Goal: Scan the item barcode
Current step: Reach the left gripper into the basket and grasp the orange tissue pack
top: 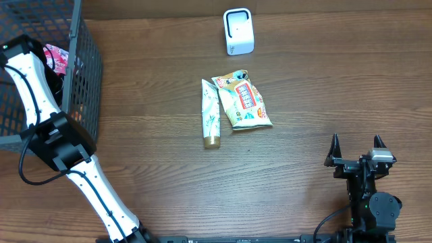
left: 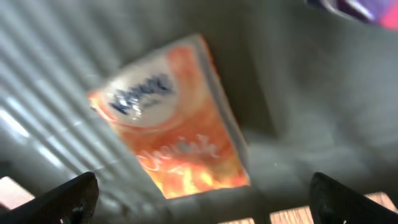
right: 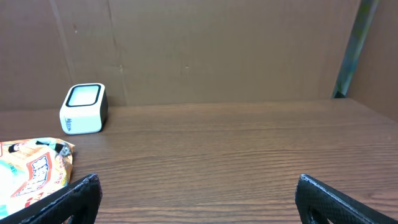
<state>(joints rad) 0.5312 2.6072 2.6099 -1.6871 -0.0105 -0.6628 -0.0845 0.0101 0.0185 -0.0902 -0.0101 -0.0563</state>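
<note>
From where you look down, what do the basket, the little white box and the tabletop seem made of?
Basket: thick dark grid, probably moulded plastic. White box: smooth, faintly glossy shell, likely plastic. Tabletop: brown with visible grain, wood or wood-look laminate.

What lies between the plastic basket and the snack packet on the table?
A cream tube lies there, close beside the snack packet; from it to the plastic basket the table is bare wood. The overhead view shows this.
</note>
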